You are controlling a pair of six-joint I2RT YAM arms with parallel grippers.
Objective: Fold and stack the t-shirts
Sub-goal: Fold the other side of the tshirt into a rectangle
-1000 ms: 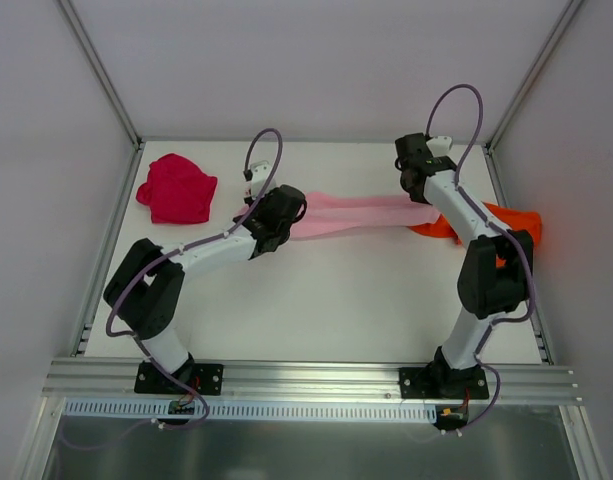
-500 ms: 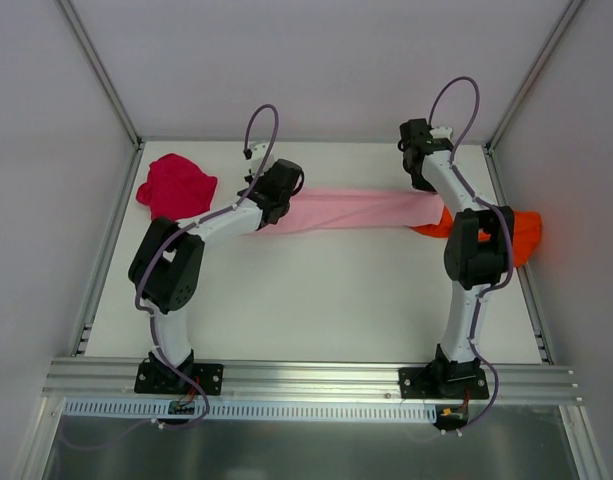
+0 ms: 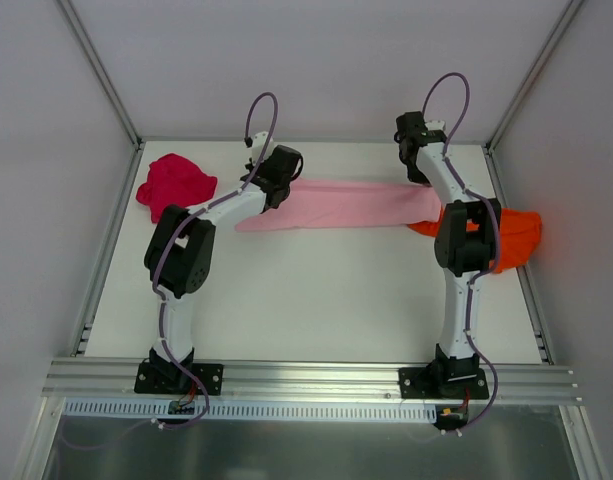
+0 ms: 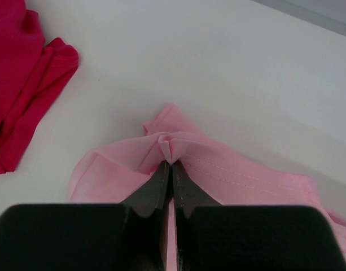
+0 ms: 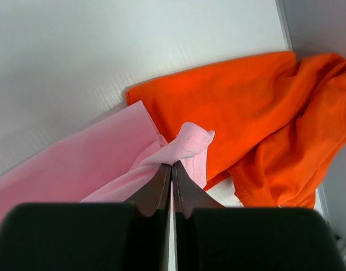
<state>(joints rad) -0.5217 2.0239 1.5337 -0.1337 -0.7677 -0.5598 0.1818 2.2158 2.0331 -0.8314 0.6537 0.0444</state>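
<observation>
The light pink t-shirt (image 3: 346, 205) is stretched in a band across the far part of the table between both arms. My left gripper (image 4: 171, 164) is shut on a pinch of its left end (image 4: 170, 141). At the other end my right gripper (image 5: 171, 165) is shut on a bunched corner of pink cloth (image 5: 192, 141), which hangs over the orange t-shirt (image 5: 257, 118). The orange t-shirt (image 3: 511, 235) lies crumpled at the right edge. A crimson t-shirt (image 3: 174, 185) sits bunched at the far left, and shows in the left wrist view (image 4: 20, 84) beside the pink one.
The white table (image 3: 316, 300) is framed by metal rails, with grey walls on three sides. Both arms reach far back, elbows raised over the middle of the table. The orange shirt lies close against the right rail (image 3: 511, 205).
Both arms have moved toward the back of the table with the pink shirt held, and it is still stretched in a flat band.
</observation>
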